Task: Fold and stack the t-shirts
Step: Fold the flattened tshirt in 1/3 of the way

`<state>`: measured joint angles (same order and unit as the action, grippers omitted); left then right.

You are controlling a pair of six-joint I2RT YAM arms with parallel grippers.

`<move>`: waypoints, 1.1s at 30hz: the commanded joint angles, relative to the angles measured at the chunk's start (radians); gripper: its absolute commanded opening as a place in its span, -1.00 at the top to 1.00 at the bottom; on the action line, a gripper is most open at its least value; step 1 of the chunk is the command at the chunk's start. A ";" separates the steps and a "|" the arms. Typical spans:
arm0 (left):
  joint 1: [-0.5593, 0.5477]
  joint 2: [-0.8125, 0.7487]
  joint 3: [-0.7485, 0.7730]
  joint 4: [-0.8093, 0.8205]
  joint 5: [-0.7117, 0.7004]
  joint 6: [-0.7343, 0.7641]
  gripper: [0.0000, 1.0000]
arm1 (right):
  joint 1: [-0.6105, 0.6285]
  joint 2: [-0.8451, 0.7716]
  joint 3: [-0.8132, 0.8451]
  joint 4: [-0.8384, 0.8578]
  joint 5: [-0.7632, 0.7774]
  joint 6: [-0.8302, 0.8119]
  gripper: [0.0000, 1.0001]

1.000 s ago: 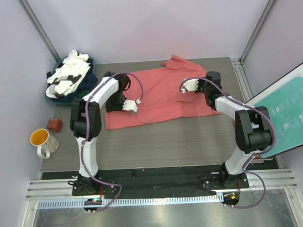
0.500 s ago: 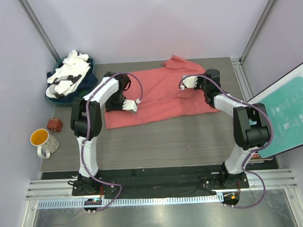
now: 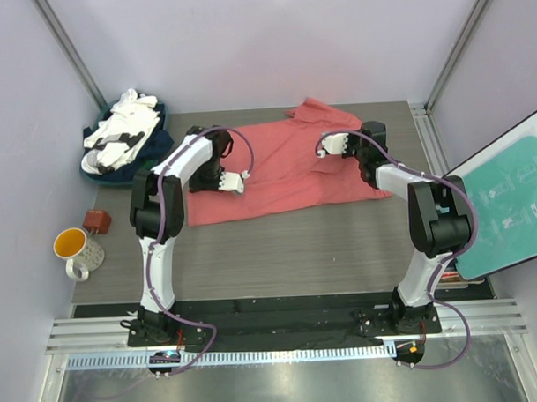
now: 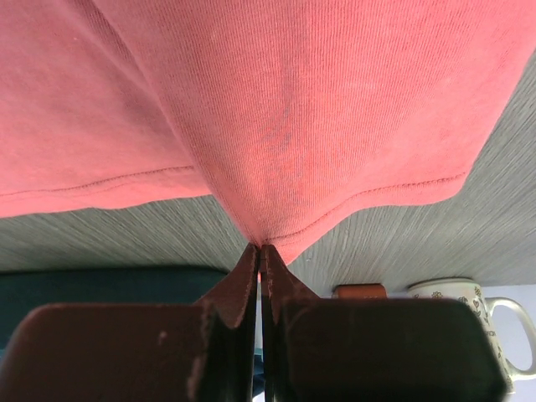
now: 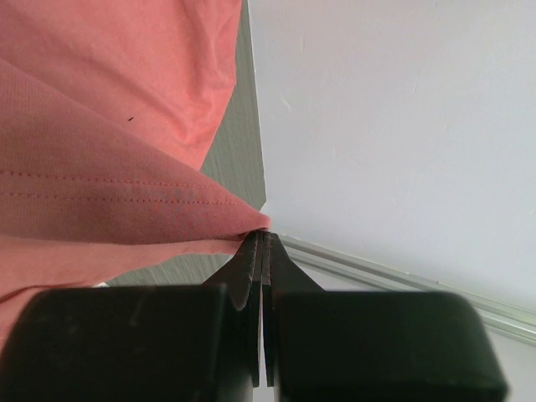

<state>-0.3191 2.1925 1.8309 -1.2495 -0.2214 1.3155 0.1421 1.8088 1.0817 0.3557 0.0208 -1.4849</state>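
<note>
well, the grey worktop carries a coral tee, spread across its far half with a sleeve reaching the back edge. a heap of white and navy tees sits at the far left corner, close beside it. the left end effector is pressed together on the coral tee's hem, cloth tenting into its tips. the right end effector pinches a stitched edge on the other side. a mug stands beside the worktop's left edge.
</note>
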 commanded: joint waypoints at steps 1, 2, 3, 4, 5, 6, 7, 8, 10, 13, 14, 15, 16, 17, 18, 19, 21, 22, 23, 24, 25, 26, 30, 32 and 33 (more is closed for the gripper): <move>0.008 0.003 0.027 -0.007 -0.035 -0.004 1.00 | -0.004 0.023 0.058 0.097 -0.004 0.025 0.98; 0.011 0.003 0.028 -0.004 -0.035 -0.001 1.00 | -0.004 0.027 0.061 0.101 0.001 0.028 0.98; 0.012 0.004 0.028 -0.001 -0.035 -0.001 1.00 | -0.004 0.033 0.064 0.103 0.001 0.028 0.98; 0.012 0.006 0.033 0.004 -0.038 0.001 1.00 | -0.004 0.041 0.070 0.106 0.002 0.028 0.98; 0.015 0.007 0.034 0.007 -0.038 0.004 1.00 | -0.004 0.047 0.072 0.115 0.004 0.028 0.98; 0.015 0.012 0.036 0.010 -0.039 0.002 1.00 | -0.004 0.052 0.075 0.118 0.004 0.029 0.98; 0.017 0.015 0.041 0.010 -0.041 0.005 1.00 | -0.004 0.061 0.083 0.117 0.004 0.029 0.98; 0.018 0.016 0.042 0.018 -0.044 0.004 1.00 | -0.004 0.064 0.086 0.120 0.004 0.031 0.98; 0.020 0.021 0.051 0.018 -0.044 0.005 1.00 | -0.004 0.076 0.093 0.121 0.005 0.032 0.98; 0.023 0.029 0.060 0.027 -0.045 0.007 1.00 | -0.004 0.095 0.107 0.134 0.013 0.032 0.98; 0.023 0.032 0.061 0.030 -0.045 0.007 1.00 | -0.004 0.099 0.109 0.134 0.018 0.032 0.98; 0.025 0.033 0.062 0.033 -0.047 0.007 1.00 | -0.006 0.103 0.113 0.135 0.016 0.032 0.98; 0.026 0.033 0.062 0.036 -0.047 0.008 1.00 | -0.004 0.107 0.115 0.137 0.018 0.034 0.98; 0.026 0.036 0.062 0.039 -0.049 0.005 1.00 | -0.004 0.112 0.116 0.144 0.019 0.034 0.98; 0.028 0.039 0.062 0.041 -0.050 0.007 1.00 | -0.004 0.113 0.116 0.149 0.019 0.034 0.98; 0.028 0.041 0.062 0.044 -0.049 0.005 1.00 | -0.004 0.118 0.119 0.154 0.021 0.032 0.98; 0.028 0.042 0.061 0.048 -0.049 0.005 1.00 | -0.004 0.126 0.122 0.164 0.024 0.034 0.98; 0.028 0.042 0.061 0.054 -0.049 0.005 1.00 | -0.004 0.129 0.126 0.166 0.024 0.034 0.98; 0.029 0.044 0.061 0.059 -0.049 0.005 1.00 | -0.004 0.130 0.129 0.169 0.028 0.034 0.98; 0.029 0.044 0.062 0.061 -0.047 0.004 1.00 | -0.006 0.135 0.130 0.173 0.028 0.035 0.98; 0.029 0.044 0.062 0.071 -0.047 0.004 1.00 | -0.006 0.136 0.133 0.175 0.030 0.035 0.98; 0.031 0.046 0.062 0.074 -0.044 0.002 1.00 | -0.006 0.139 0.138 0.177 0.033 0.037 0.99; 0.032 0.049 0.064 0.085 -0.047 0.005 1.00 | -0.007 0.146 0.141 0.187 0.036 0.035 0.98; 0.032 0.049 0.065 0.088 -0.047 0.007 1.00 | -0.009 0.149 0.144 0.189 0.037 0.037 0.98; 0.034 0.049 0.065 0.091 -0.047 0.007 1.00 | -0.009 0.150 0.147 0.190 0.038 0.035 0.98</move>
<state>-0.2981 2.2436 1.8622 -1.1744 -0.2432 1.3159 0.1417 1.9518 1.1767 0.4641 0.0441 -1.4628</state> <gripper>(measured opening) 0.004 0.017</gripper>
